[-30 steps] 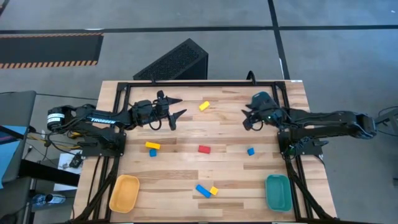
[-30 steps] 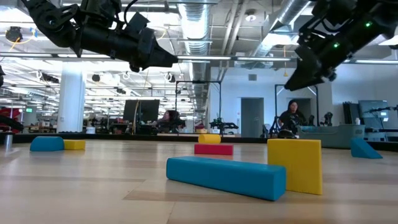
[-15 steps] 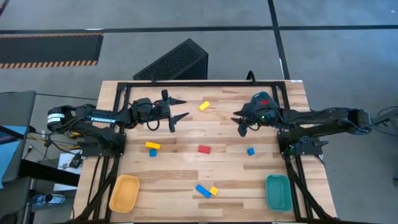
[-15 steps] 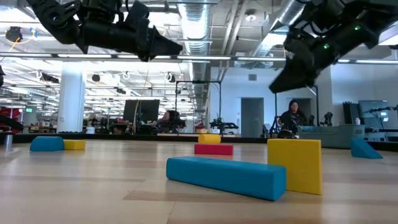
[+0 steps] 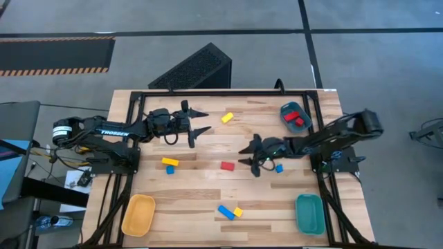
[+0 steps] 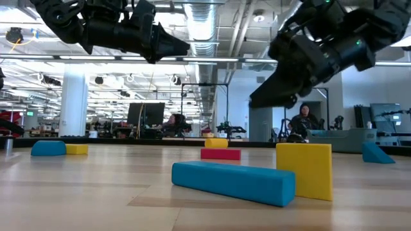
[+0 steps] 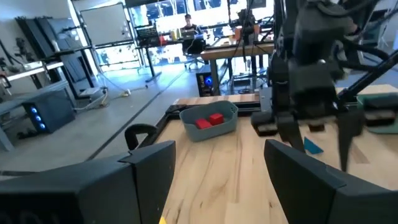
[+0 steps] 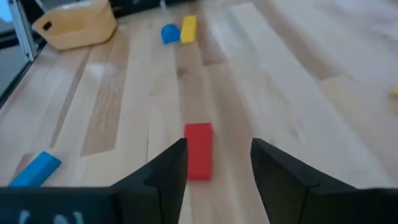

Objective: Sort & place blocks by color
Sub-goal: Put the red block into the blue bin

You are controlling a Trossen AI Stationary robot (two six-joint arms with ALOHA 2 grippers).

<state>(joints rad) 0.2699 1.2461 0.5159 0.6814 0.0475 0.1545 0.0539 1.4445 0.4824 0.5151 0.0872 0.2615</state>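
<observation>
1. A pale wooden tabletop (image 5: 208, 187) with a black frame is seen from above.
2. On it are laid a red block (image 5: 227, 166), yellow blocks (image 5: 227, 117) (image 5: 169, 162) (image 5: 238, 211) and blue blocks (image 5: 169, 170) (image 5: 279, 168) (image 5: 225, 212).
3. A yellow tray (image 5: 138, 214) and two teal trays (image 5: 309, 213) (image 5: 295, 116) are set near its edges; red blocks (image 5: 295, 118) are held in the far one.

Blue bar (image 8: 35, 168) cut by right wrist view's edge; yellow tray (image 8: 78, 26) partly cropped.

Pale, smooth wood-grain table (image 5: 208, 187); matt plastic blocks (image 6: 233, 182); matt dark fingers (image 8: 163, 172).
</observation>
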